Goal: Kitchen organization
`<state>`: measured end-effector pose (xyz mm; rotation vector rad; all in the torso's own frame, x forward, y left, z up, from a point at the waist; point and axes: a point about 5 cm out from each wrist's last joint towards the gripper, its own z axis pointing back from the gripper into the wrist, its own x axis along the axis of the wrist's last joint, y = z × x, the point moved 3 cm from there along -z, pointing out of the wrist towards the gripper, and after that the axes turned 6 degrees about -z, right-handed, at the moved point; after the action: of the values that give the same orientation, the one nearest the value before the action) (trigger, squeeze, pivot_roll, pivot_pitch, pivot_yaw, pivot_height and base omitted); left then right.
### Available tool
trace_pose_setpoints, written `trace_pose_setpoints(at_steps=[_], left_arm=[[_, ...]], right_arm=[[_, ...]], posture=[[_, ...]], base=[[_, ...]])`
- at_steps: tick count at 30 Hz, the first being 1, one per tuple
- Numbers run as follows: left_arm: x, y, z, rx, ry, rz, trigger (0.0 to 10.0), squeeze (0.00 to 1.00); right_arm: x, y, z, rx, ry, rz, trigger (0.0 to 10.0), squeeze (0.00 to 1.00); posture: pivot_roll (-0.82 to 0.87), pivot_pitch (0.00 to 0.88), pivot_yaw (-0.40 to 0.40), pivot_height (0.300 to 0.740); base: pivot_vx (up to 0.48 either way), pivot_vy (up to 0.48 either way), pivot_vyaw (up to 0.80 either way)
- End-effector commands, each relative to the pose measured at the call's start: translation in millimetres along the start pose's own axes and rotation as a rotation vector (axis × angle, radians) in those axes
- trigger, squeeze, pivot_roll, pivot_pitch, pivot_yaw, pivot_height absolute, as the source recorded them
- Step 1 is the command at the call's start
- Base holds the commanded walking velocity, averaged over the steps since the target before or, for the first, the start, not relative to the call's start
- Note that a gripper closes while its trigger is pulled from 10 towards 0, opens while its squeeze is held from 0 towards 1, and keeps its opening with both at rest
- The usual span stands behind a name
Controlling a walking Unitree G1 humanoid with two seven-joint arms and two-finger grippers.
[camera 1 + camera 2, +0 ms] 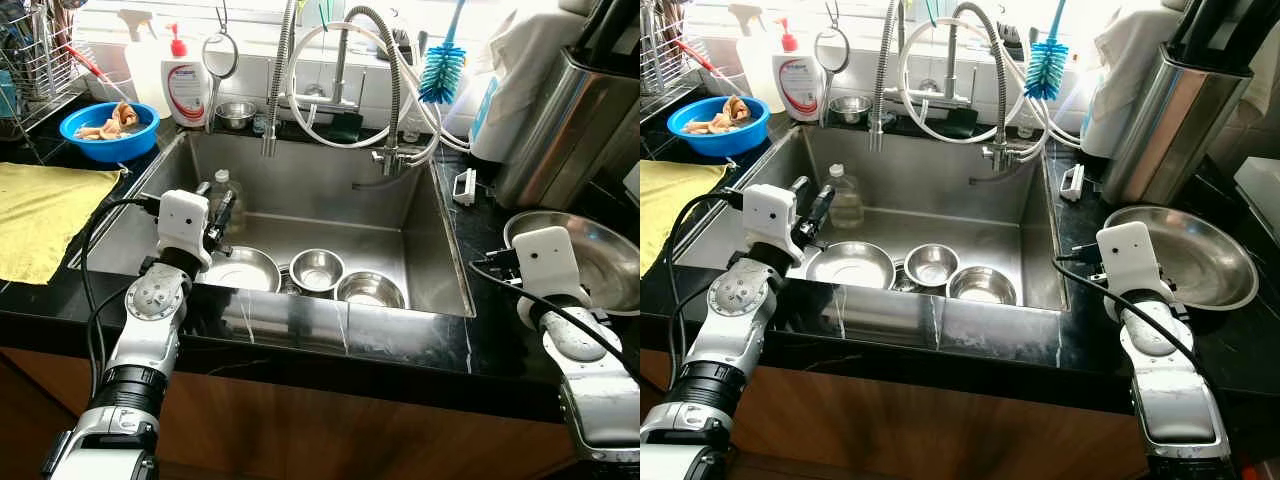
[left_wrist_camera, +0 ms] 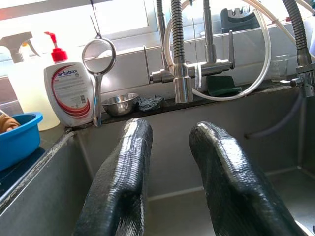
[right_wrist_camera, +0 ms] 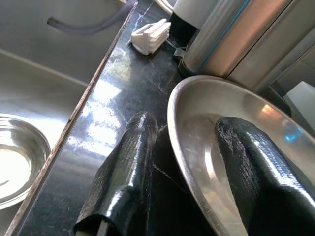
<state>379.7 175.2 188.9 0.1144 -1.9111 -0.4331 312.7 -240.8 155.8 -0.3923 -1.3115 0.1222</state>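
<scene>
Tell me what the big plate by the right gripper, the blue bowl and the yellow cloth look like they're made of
Plate: polished metal, probably stainless steel, judging by its mirror-like reflections. Blue bowl: likely plastic, with a smooth, uniformly coloured, slightly glossy surface. Yellow cloth: soft fabric, matte and gently rumpled; the weave isn't discernible.

A yellow cloth (image 1: 45,215) lies flat on the tabletop at the far left. Behind it a blue bowl (image 1: 108,131) sits near the sink corner, with a white soap bottle (image 1: 186,88) with a red pump beside it and a spray bottle (image 1: 143,62) just behind. A blue bottle brush (image 1: 441,68) hangs by the tap (image 1: 340,60). A dish rack (image 1: 35,55) stands at the far left.
</scene>
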Motion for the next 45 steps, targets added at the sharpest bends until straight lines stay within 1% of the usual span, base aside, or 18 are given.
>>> trace_pose_setpoints(at_steps=[1, 11, 14, 16, 21, 22, 23, 40, 45], left_arm=[[6.4, -4.6, -3.3, -0.016, -0.019, 0.007, 10.0, 0.00], [5.8, -6.4, -3.7, -0.025, -0.015, 0.010, 10.0, 0.00], [5.7, -7.0, -3.8, -0.028, -0.015, 0.012, 10.0, 0.00], [5.5, -7.5, -3.9, -0.031, -0.014, 0.013, 10.0, 0.00], [5.3, -7.7, -4.0, -0.033, -0.013, 0.013, 10.0, 0.00], [5.3, -7.8, -3.9, -0.033, -0.013, 0.014, 10.0, 0.00], [5.3, -8.2, -3.8, -0.034, -0.013, 0.014, 10.0, 0.00], [4.3, -9.1, -4.5, -0.047, -0.005, 0.008, 10.0, 0.00], [4.0, -9.1, -4.6, -0.048, -0.002, 0.006, 10.0, 0.00]], right_arm=[[-4.2, 0.0, -1.2, 0.002, 0.029, 0.011, 10.0, 0.00], [-11.4, -0.8, -1.0, -0.003, 0.070, 0.013, 10.0, 0.00], [-14.9, -4.4, -1.1, -0.025, 0.093, 0.016, 10.0, 0.00], [-19.5, -10.0, -1.7, -0.054, 0.118, 0.024, 10.0, 0.00], [-20.2, -9.8, -1.8, -0.052, 0.123, 0.024, 10.0, 0.00], [-19.8, -10.0, -1.7, -0.054, 0.122, 0.025, 2.1, 0.00], [-19.4, -9.9, -1.6, -0.057, 0.120, 0.025, 0.0, 0.00], [-18.0, -6.4, -3.4, -0.045, 0.120, 0.010, 0.0, 0.00], [-12.3, -5.7, -4.6, -0.048, 0.093, 0.003, 0.0, 0.00]], posture=[[0.11, 0.000, -0.080, 0.740], [0.11, 0.000, -0.081, 0.740], [0.11, 0.000, -0.082, 0.740], [0.11, 0.000, -0.082, 0.740], [0.11, 0.000, -0.082, 0.740], [0.11, 0.000, -0.082, 0.740], [0.11, 0.000, -0.082, 0.740], [0.11, 0.000, -0.081, 0.740], [0.12, 0.000, -0.082, 0.740]], base=[[0.000, 0.000, 0.00], [0.000, 0.000, 0.00], [0.000, 0.000, 0.00], [0.000, 0.000, 0.00], [0.000, 0.000, 0.00], [0.000, 0.000, 0.00], [0.000, 0.000, 0.00], [0.000, 0.000, 0.00], [0.000, 0.000, 0.00]])
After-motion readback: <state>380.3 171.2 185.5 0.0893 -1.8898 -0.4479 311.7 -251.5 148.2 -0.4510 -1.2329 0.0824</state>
